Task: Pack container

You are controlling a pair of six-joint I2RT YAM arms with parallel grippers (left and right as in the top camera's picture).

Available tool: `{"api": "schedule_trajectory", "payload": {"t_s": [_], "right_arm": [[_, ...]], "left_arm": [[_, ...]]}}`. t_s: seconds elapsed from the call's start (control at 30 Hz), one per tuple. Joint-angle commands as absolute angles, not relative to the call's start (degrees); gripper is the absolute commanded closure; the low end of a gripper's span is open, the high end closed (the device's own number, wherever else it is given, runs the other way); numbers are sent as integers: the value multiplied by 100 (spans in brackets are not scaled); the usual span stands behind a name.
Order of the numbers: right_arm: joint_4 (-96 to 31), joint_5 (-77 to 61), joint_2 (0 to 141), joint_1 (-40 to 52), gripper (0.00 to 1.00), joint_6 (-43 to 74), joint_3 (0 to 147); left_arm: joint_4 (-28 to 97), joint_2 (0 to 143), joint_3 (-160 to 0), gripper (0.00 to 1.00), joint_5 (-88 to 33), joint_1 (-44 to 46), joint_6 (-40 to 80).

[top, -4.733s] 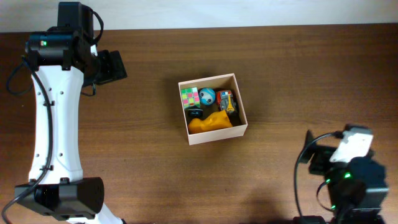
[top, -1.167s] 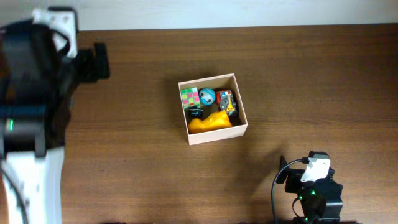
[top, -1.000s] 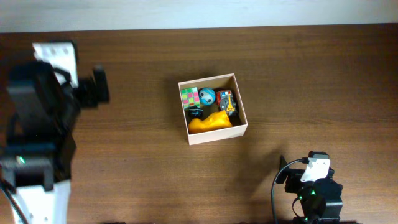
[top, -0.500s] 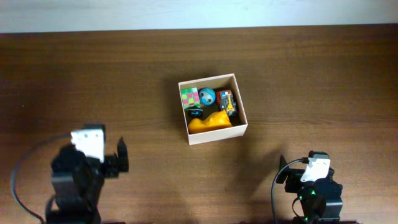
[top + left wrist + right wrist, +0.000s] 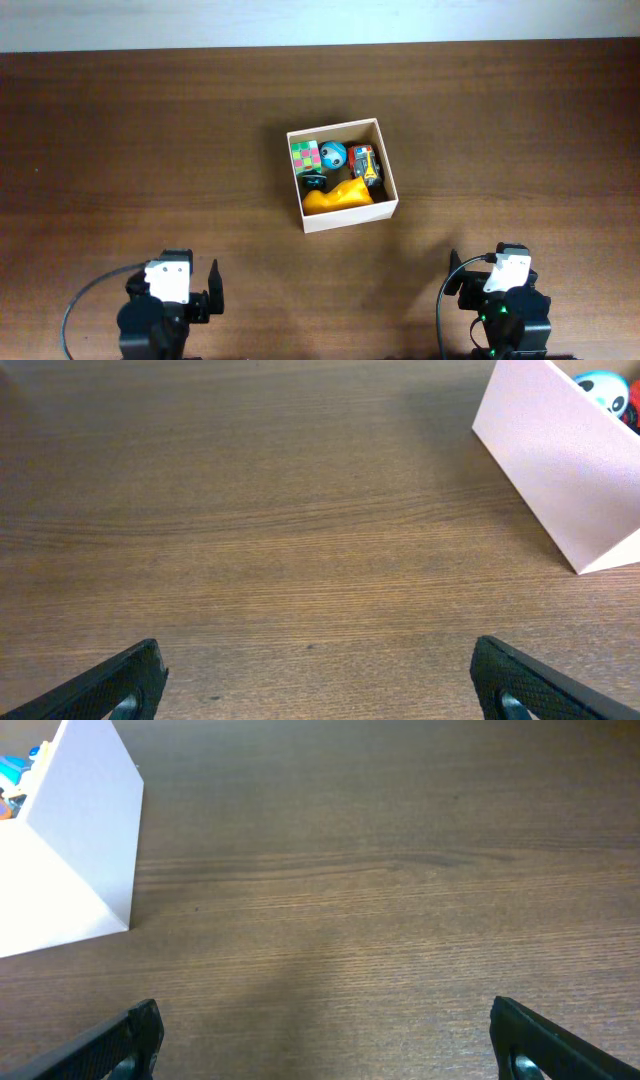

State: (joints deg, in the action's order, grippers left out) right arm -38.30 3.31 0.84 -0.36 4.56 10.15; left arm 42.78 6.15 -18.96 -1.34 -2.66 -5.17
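The container point(image 5: 342, 215), a square white-walled box, stands mid-table. Inside lie a chequered cube point(image 5: 305, 154), a blue ball point(image 5: 333, 154), a red toy car point(image 5: 365, 163), a small dark toy point(image 5: 314, 182) and an orange toy point(image 5: 338, 198). My left gripper point(image 5: 200, 285) is open and empty at the front left, well apart from the box. My right gripper point(image 5: 470, 275) is open and empty at the front right. The left wrist view shows the box wall point(image 5: 560, 470) at upper right between wide fingers point(image 5: 320, 685). The right wrist view shows it point(image 5: 75, 870) at upper left, fingers point(image 5: 325, 1045) wide.
The brown wooden table point(image 5: 500, 120) stretches round the box. A pale wall edge point(image 5: 320, 20) runs along the far side. Cables loop beside both arm bases at the front edge.
My left arm has swung from the far left back down to the front left edge and folded low. The right arm has lowered and the box contents have not moved.
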Motion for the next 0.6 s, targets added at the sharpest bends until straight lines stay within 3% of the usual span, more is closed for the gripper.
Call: {"api": "schedule_trajectory", "payload": {"t_s": [0.0,0.57], "right_arm": [[-3817,301,19,-82,1,491,985],[-3817,301,19,-82,1,491,985]], "left_arm": [[4241,226,-1599,1,-222,-279,-609],[4034,34,-919,1,-217,-274,-609]]}}
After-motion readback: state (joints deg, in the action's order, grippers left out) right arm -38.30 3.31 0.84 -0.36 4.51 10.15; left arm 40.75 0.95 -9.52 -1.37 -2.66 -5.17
